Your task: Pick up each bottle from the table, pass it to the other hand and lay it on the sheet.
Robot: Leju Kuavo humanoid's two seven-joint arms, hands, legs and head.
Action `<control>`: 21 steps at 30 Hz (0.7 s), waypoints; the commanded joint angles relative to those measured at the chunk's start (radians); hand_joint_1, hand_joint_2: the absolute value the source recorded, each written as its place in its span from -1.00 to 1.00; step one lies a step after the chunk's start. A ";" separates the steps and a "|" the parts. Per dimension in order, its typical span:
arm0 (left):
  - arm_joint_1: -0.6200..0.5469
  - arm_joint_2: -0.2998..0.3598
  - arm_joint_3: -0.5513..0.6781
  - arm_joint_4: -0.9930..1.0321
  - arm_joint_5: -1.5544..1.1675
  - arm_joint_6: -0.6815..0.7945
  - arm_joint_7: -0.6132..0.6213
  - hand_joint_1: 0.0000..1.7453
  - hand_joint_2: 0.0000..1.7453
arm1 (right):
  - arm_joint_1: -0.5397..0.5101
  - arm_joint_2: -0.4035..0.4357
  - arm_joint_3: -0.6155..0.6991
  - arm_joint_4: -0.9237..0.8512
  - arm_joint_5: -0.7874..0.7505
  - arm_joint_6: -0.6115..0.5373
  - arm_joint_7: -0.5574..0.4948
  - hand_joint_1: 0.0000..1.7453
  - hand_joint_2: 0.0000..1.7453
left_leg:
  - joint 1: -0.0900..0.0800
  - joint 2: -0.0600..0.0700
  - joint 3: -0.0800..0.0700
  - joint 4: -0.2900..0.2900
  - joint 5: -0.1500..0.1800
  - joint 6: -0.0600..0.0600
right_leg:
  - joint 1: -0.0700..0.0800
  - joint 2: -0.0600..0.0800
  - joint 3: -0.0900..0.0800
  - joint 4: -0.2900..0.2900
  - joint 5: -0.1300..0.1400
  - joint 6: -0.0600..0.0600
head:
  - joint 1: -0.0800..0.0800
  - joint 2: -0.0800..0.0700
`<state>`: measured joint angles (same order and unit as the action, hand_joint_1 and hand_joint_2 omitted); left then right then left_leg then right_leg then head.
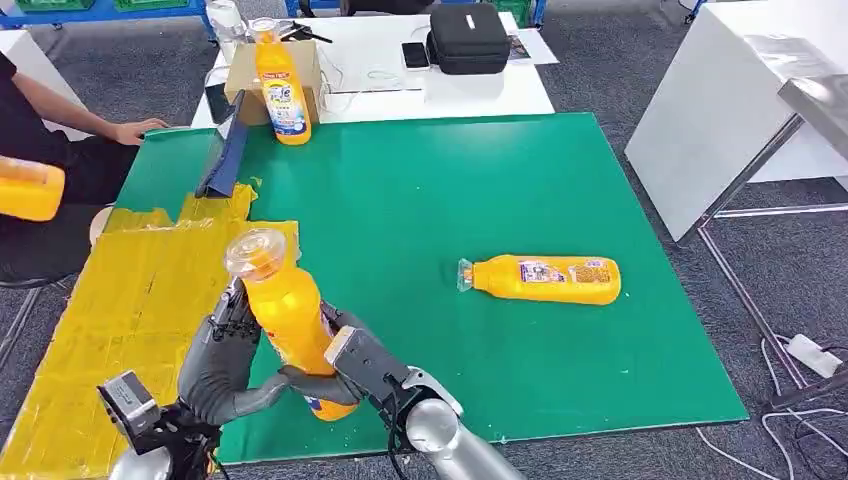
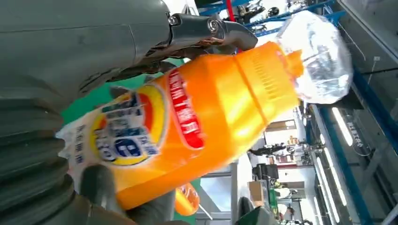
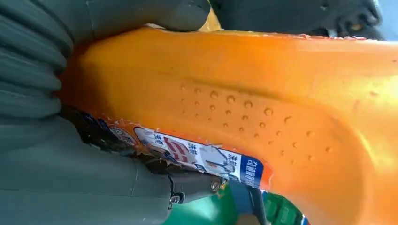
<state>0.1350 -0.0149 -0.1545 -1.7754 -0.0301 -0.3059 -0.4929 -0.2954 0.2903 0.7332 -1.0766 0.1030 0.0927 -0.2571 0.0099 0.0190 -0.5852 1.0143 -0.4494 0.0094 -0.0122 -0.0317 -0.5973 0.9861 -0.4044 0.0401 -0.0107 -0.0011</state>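
Note:
An orange detergent bottle (image 1: 287, 312) with a clear cap stands tilted above the near edge of the green mat (image 1: 520, 180), beside the yellow sheet (image 1: 130, 300). My left hand (image 1: 222, 362) is open beside its upper body on the left, and my right hand (image 1: 358, 364) grips it from the right. The left wrist view has the bottle (image 2: 202, 117) lying across my left hand (image 2: 70, 61). My right hand (image 3: 65, 183) presses against the bottle's side (image 3: 291, 117) in the right wrist view. A second bottle (image 1: 545, 279) lies on the mat. A third bottle (image 1: 282, 92) stands upright at the back.
A person sits at the far left, one hand (image 1: 138, 130) on the mat's corner, with another orange bottle (image 1: 28, 188) beside them. A cardboard box (image 1: 245, 75), a black case (image 1: 468, 38) and a phone (image 1: 415, 55) lie on the white table behind. A white table (image 1: 740, 100) stands right.

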 commanded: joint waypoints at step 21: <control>-0.095 0.055 -0.073 0.166 -0.034 0.008 0.129 -1.00 1.00 | -0.108 0.035 0.182 0.222 0.086 -0.023 0.036 1.00 1.00 | 0.000 -0.002 0.002 -0.001 0.000 0.000 | 0.000 0.001 0.002 0.000 0.000 -0.002 | 0.000 0.000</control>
<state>0.0910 -0.0011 -0.1537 -1.7071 -0.0347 -0.2987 -0.4067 -0.3481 0.3174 0.8339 -0.9411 0.1675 0.0721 -0.2430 0.0099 0.0190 -0.5854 1.0143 -0.4492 0.0094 -0.0121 -0.0316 -0.5977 0.9862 -0.4043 0.0401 -0.0107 -0.0011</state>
